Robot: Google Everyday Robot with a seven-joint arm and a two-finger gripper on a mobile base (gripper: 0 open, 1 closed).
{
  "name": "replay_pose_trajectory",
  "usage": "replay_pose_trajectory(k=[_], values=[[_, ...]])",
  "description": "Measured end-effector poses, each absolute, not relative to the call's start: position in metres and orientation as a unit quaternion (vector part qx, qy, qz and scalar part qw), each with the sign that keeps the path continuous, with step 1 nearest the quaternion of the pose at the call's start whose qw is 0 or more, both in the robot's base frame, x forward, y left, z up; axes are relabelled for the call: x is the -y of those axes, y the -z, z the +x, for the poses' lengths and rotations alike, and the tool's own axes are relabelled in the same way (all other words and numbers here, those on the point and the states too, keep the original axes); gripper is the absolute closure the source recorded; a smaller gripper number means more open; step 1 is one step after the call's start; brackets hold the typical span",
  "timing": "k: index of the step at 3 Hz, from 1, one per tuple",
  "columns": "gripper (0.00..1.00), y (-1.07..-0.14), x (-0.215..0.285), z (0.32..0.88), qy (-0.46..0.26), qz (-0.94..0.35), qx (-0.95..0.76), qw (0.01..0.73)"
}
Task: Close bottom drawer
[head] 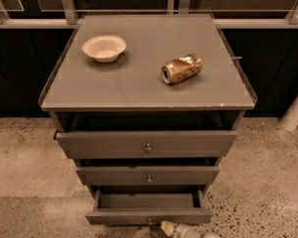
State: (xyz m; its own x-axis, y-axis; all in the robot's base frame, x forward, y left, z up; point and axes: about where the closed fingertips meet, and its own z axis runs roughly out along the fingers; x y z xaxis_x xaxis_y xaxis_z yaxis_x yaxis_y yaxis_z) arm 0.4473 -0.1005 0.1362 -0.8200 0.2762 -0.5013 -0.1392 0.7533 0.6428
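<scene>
The bottom drawer [139,215] stands pulled out below the front edge of the counter [139,83], with the end effector [183,229] just before its front panel, released or clenched I cannot tell; I think a straight, centred push near the knob [150,221] would avoid jamming.

The grey worktop [139,90] carries a pale bowl [104,47] near its back left and a dented gold can [182,68] on its side, right of centre. The gripper [173,227] sits at the view's bottom edge.
</scene>
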Motion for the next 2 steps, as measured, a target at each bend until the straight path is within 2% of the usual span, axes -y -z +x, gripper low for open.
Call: replay_pose_trajectory(k=[1, 2], values=[[1.0, -0.1579, 0.112, 0.4705, -0.328, 0.023, -0.886, 0.326], [1.0, -0.1579, 0.112, 0.4705, -0.328, 0.023, -0.886, 0.326]])
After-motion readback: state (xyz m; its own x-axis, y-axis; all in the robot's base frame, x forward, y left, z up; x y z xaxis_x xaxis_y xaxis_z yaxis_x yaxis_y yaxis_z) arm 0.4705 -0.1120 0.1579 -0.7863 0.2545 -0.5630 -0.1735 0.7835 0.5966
